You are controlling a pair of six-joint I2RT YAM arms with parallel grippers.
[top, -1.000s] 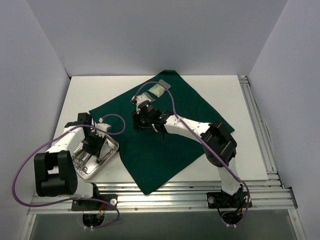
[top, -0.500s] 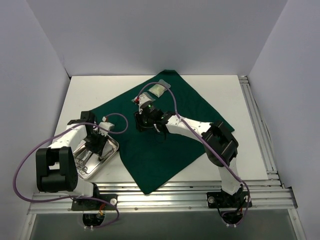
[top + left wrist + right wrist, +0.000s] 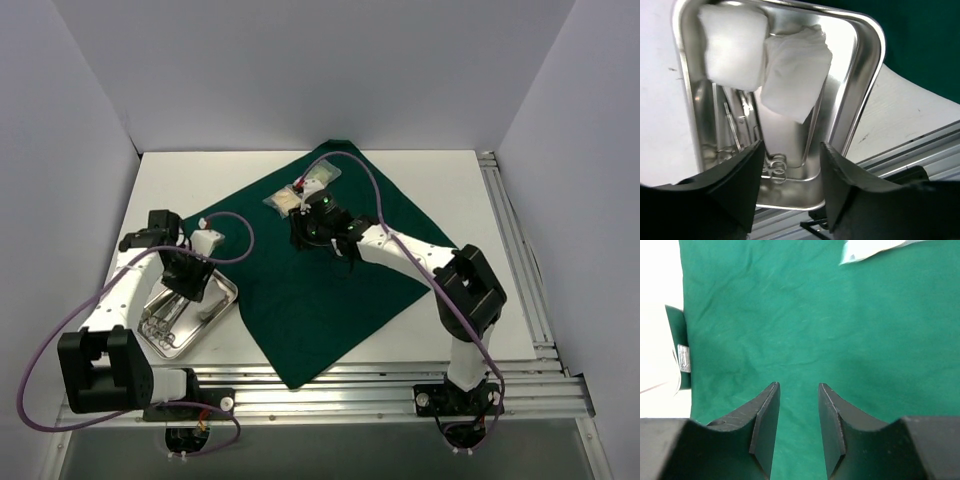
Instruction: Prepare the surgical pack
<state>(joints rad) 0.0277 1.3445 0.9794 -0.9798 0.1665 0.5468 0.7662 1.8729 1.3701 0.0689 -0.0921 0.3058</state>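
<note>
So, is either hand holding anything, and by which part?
Nothing is held. The left hand is open above the steel tray; the right hand is open above the green drape.

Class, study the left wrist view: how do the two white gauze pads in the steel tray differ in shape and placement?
The corner gauze pad looks square and neatly folded; the middle gauze pad is rumpled and longer. The corner gauze pad fills one corner of the steel tray; the middle gauze pad lies tilted nearer its centre. Both are white and lie inside the tray.
</note>
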